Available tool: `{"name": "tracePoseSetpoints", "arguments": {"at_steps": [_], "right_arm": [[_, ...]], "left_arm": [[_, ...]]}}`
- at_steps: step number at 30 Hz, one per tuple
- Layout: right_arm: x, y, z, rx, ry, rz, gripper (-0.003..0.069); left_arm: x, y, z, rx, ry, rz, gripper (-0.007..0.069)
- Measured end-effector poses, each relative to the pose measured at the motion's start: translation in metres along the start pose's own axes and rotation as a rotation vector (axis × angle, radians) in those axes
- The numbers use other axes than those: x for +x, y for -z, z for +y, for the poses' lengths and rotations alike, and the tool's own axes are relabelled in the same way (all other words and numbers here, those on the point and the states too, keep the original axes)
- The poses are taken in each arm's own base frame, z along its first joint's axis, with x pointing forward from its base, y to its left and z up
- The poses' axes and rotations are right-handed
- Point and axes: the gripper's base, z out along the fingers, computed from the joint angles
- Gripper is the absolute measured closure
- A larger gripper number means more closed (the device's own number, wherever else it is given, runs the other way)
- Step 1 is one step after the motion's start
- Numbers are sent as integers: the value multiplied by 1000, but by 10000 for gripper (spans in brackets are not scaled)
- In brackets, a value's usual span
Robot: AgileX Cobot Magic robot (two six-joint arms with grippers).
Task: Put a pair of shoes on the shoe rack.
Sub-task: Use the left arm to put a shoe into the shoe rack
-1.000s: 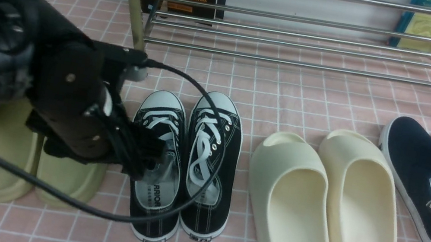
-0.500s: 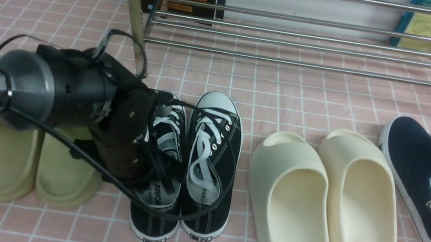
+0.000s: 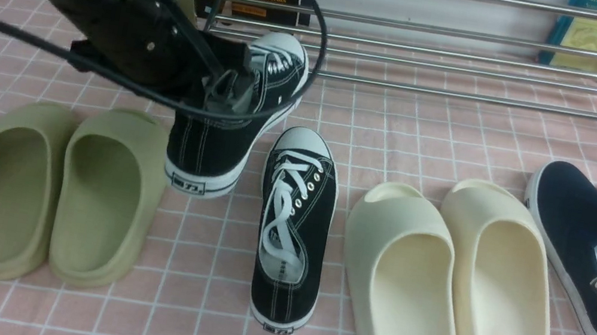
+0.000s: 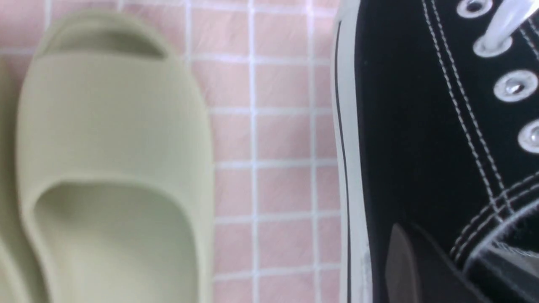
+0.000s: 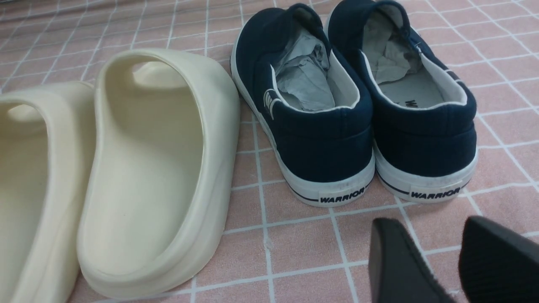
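1. Front view: The left gripper (image 3: 227, 89) is clenched on the collar of the held sneaker (image 3: 219, 136). The shoe hangs clear of the pink tiled floor (image 3: 401, 136), heel low and toe tilted up toward the shoe rack (image 3: 425, 62). The toe sits near the lower bars at the rack's left end, but I cannot tell whether it touches them. The second sneaker (image 3: 293, 233) lies flat on the floor between the green slides (image 3: 63, 195) and the cream slides (image 3: 448, 289). The navy slip-ons (image 3: 586, 258) stand at the far right. The rack's bars carry no shoes.

2. Left wrist view: One dark finger (image 4: 404, 269) presses against the black canvas side of the held sneaker (image 4: 421, 126). One green slide (image 4: 113, 147) lies on the floor beside it, apart from the white sole.

3. Right wrist view: The right gripper (image 5: 433, 252) stands with its jaws parted, bare floor showing between them. It is near the heels of the navy slip-ons (image 5: 320, 139), which are beside the cream slides (image 5: 156, 168).
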Motion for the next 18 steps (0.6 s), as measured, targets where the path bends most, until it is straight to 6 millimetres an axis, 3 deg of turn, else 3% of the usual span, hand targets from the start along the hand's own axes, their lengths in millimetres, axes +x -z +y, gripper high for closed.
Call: {"name": "tracePoseSetpoints", "arguments": {"at_steps": [2,10,18], "right_arm": [[0,0,0,0,0,0,419],[0,0,0,0,0,0,419],[0,0,0,0,0,0,419]], "left_arm": [[-4,-5,3,7,13,-3,608],[-35,-59,17,16,60,-116,608],[-64,-93,21,41,74,-282,606]]}}
